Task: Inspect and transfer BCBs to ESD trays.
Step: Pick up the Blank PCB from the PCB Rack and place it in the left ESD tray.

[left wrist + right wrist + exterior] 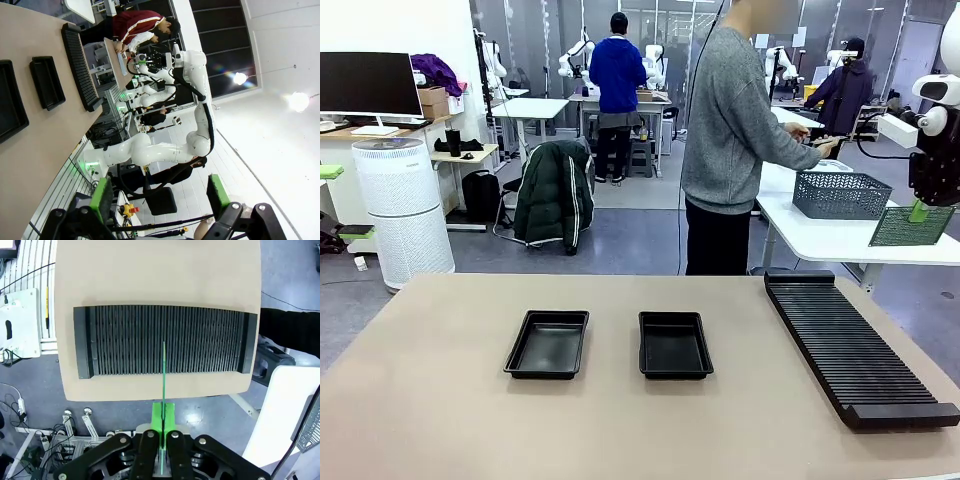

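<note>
Right fingers (918,211) clenched on BCB (912,227) high over slotted rack (850,345). Left fingers (102,199) spread wide, released. Two ESD trays (546,372) side by side on table (420,400).

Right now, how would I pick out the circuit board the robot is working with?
Start at the long black ribbed plastic rack on the right side of the tan table. Above it, the robot's right hand pinches a thin flat green rectangular circuit board by its top edge. Unlike the rack below, it is green and hangs in the air.
</note>
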Tool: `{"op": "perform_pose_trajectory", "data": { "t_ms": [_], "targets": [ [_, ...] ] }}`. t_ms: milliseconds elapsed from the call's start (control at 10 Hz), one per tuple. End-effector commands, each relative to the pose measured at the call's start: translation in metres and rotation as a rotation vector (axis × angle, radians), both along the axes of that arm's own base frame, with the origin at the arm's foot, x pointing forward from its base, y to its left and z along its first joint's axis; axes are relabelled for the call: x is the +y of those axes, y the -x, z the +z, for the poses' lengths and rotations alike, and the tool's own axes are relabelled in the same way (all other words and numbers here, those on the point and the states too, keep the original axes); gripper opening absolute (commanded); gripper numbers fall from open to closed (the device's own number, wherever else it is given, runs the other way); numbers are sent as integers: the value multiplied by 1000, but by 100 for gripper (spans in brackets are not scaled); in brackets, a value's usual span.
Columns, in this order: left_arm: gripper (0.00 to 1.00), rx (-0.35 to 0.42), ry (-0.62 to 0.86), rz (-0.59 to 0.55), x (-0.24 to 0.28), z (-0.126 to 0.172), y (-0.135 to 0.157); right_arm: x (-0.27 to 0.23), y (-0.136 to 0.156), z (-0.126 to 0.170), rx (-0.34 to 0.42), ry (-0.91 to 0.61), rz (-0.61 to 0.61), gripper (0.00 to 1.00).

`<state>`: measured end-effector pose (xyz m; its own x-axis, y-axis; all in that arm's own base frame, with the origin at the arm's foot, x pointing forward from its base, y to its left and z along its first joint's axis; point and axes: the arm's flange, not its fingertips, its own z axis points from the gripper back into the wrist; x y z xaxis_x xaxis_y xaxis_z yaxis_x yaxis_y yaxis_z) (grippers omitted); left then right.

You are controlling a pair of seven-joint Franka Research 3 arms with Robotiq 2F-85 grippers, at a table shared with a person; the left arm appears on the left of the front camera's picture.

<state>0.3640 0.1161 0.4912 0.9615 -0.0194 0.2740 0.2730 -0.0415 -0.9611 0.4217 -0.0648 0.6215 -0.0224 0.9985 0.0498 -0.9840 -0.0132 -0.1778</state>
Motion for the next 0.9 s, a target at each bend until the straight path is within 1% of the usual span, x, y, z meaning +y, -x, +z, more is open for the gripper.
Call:
{"op": "perform_pose_trajectory", "data": {
  "t_ms": [0,700,800],
  "targets": [
    [100,9,1,7,-1,1,1,0,0,-1,2,3,2,2],
    [100,9,1,7,-1,1,1,0,0,0,0,0,0,2],
    [100,9,1,7,-1,1,1,13,-6,-1,25,-69,-92,2]
  ]
}}
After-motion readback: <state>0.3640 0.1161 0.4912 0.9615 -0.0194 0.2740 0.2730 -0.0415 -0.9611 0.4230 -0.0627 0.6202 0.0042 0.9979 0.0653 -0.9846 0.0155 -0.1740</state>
